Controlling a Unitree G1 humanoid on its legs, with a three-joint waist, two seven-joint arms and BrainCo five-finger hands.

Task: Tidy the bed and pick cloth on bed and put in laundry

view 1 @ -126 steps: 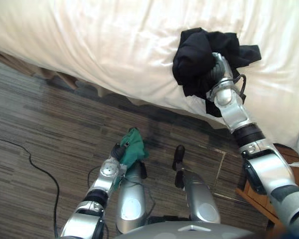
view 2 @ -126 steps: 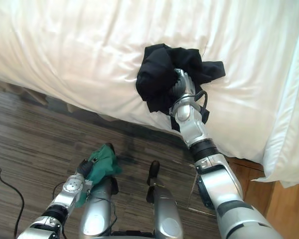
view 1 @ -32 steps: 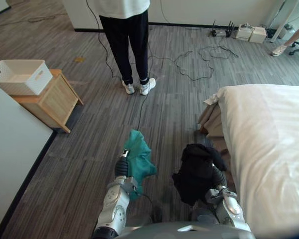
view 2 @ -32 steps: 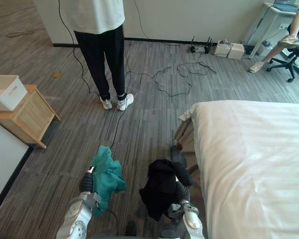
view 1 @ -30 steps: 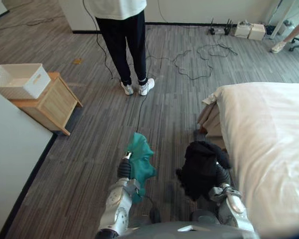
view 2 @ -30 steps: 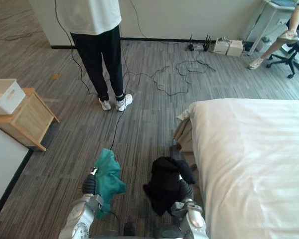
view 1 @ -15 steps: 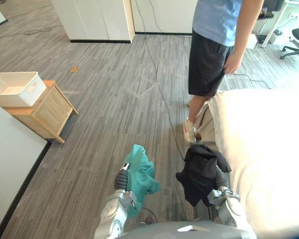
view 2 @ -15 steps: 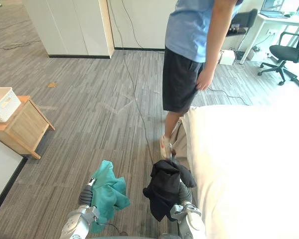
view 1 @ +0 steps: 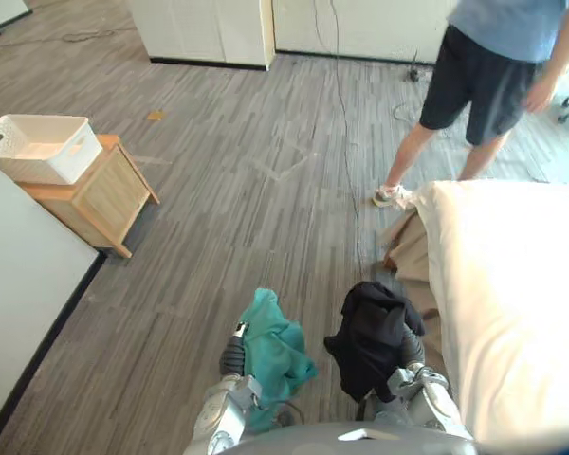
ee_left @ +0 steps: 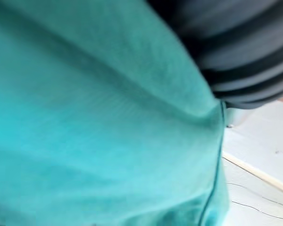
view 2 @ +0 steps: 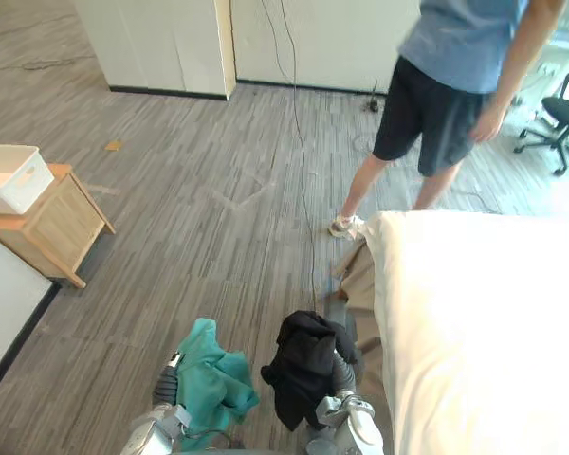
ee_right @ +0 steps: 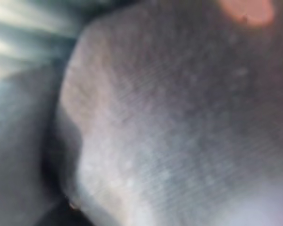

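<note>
The left hand [view 1: 232,354] was buried in a bunched teal cloth [view 1: 277,349], closed on the fabric. Its wrist view showed teal folds pressed right against the dark ribbed cover. The right hand [view 1: 412,349] was likewise wrapped in a black cloth [view 1: 370,334] that hung in loose folds below it. It was closed on the fabric too, and its wrist view showed dark fabric from very close.

Both hands were raised in front of the robot at about the same height and near each other, with the forearms pointing down and forward. The two cloths were carried off the floor, apart from one another, the black one just beside the near edge of the bed [view 1: 517,313].

The white bed lay to the robot's right, with tan bedding [view 1: 412,258] spilling at its far corner. A person [view 1: 479,81] in a blue shirt and dark shorts stood just past that corner. To the left, a white wall panel [view 1: 19,294] with a dark base strip closed that side. Further on, a white basket [view 1: 38,148] sat on a small wooden cabinet [view 1: 100,197] against the panel.

Between the cabinet and the bed lay a wide stretch of grey plank floor [view 1: 247,209] — open room ahead, running to white cupboards [view 1: 209,28] at the far wall.
</note>
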